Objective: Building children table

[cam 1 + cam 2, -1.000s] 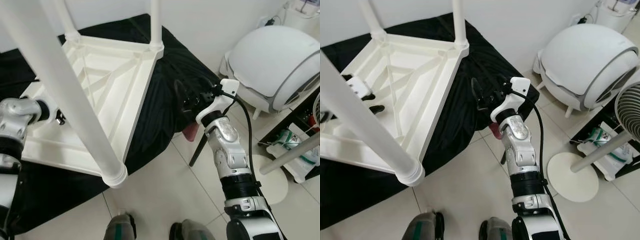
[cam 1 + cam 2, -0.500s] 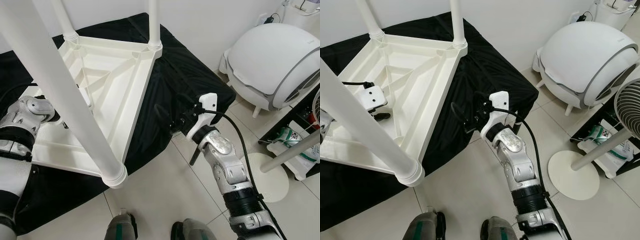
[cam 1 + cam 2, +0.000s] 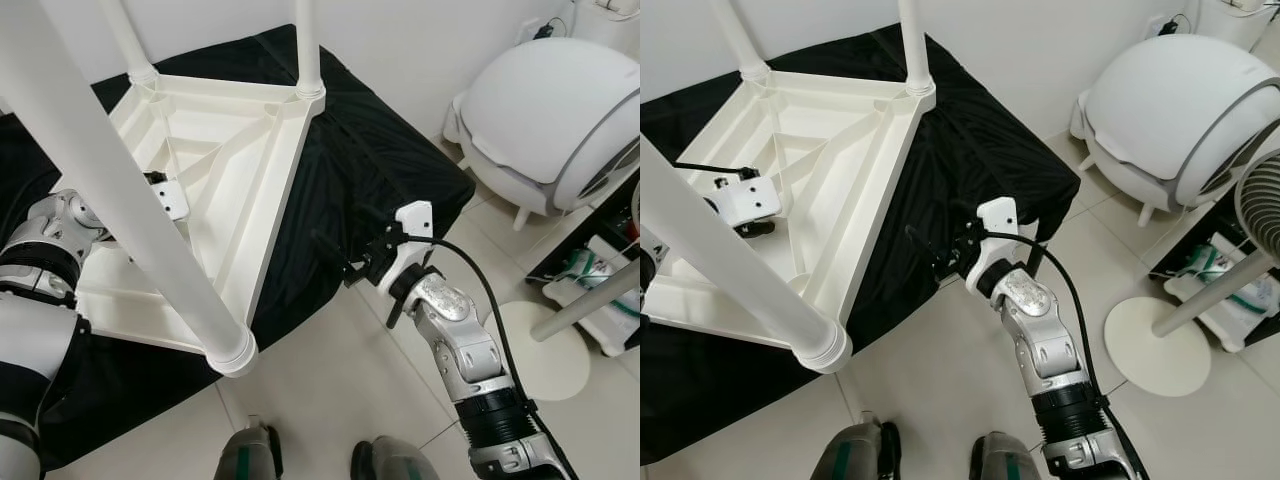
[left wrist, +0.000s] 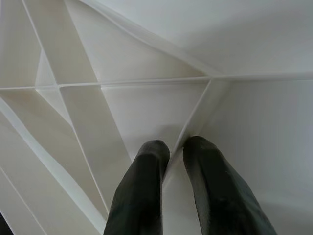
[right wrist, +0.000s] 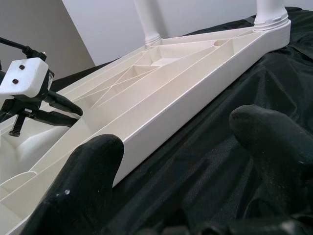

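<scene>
Robot's feet [image 3: 930, 455] at the near edge, standing on pale floor tiles [image 3: 930, 370].

Right gripper [image 3: 933, 254] hovers low at the near right edge of the black cloth [image 3: 980, 150], fingers spread wide apart, nothing between them. In the right wrist view both fingertips [image 5: 80, 181] frame the long side rail of the table, which sits just beyond them, not touched.

Children's table [image 3: 215, 190], white plastic, lies upside down on the black cloth. Ribbed underside faces up. One thick leg [image 3: 120, 200] rises from the nearest corner toward the camera; two further legs [image 3: 305, 45] stand at the far corners.

Left gripper [image 3: 745, 225] is inside the upturned tabletop, on the robot's left side, near the side wall. In the left wrist view its two fingers [image 4: 142, 191] stand close together with a thin raised rib of the underside running up between their tips. Whether they actually pinch the rib, cannot tell.

Right of the cloth: a round white fan base [image 3: 1155, 345] on the tiles with its pole slanting up. Further right and back, a large white domed appliance [image 3: 1165, 105] on short legs against the wall [image 3: 1040, 40].
</scene>
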`<state>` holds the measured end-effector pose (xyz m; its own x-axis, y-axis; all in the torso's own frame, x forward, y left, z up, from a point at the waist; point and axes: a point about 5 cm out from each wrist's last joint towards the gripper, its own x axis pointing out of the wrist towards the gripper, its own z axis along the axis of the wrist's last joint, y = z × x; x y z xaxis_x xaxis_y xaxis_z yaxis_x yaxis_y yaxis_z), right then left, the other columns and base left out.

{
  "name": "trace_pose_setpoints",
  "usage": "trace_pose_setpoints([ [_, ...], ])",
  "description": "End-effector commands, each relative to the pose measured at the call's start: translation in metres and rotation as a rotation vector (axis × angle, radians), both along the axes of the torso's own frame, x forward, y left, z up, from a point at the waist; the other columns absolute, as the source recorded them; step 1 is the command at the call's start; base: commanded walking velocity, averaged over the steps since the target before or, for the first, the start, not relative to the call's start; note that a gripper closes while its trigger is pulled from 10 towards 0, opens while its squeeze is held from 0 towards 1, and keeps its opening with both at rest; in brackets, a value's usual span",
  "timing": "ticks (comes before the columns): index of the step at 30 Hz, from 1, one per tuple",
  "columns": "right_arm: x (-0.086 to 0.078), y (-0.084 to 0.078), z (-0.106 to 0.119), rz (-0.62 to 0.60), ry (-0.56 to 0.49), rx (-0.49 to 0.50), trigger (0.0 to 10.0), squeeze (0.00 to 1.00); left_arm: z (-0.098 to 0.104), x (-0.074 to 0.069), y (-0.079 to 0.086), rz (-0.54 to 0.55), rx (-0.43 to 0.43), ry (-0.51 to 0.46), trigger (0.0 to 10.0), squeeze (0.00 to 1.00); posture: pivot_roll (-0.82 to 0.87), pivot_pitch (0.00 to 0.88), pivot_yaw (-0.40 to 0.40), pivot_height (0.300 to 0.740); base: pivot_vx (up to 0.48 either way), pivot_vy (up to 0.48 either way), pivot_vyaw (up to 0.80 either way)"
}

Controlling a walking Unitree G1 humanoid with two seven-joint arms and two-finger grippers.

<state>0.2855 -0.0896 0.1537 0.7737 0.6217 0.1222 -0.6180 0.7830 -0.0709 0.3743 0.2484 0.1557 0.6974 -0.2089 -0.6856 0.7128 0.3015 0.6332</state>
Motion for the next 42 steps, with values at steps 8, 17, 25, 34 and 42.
trace_pose_setpoints([
  [8, -0.006, 0.001, -0.004, -0.009, 0.020, -0.005, 10.0, 0.00, -0.008, -0.002, 0.000, 0.028, -0.011, 0.042, 0.0, 0.00, -0.05, 0.121, 0.109, 0.740, 0.000, 0.000, 0.00],
  [17, -0.006, 0.000, -0.003, -0.016, 0.024, -0.007, 10.0, 0.00, -0.013, -0.007, 0.007, 0.042, -0.007, 0.074, 0.0, 0.00, -0.05, 0.132, 0.107, 0.740, 0.000, 0.000, 0.00],
  [25, -0.007, 0.001, -0.003, -0.012, 0.033, -0.005, 10.0, 0.00, -0.009, -0.011, 0.020, 0.182, -0.282, 0.127, 0.0, 0.00, -0.04, 0.140, 0.094, 0.740, 0.000, 0.000, 0.00],
  [34, -0.007, 0.001, -0.002, -0.008, 0.035, -0.008, 10.0, 0.00, 0.001, -0.015, 0.041, 0.327, -0.416, 0.092, 0.0, 0.00, -0.03, 0.147, 0.092, 0.740, 0.000, 0.000, 0.00],
  [42, -0.008, 0.004, -0.004, -0.003, 0.042, -0.004, 10.0, 0.00, 0.008, -0.018, 0.054, 0.351, -0.424, 0.087, 0.0, 0.00, -0.03, 0.148, 0.092, 0.740, 0.000, 0.000, 0.00],
])
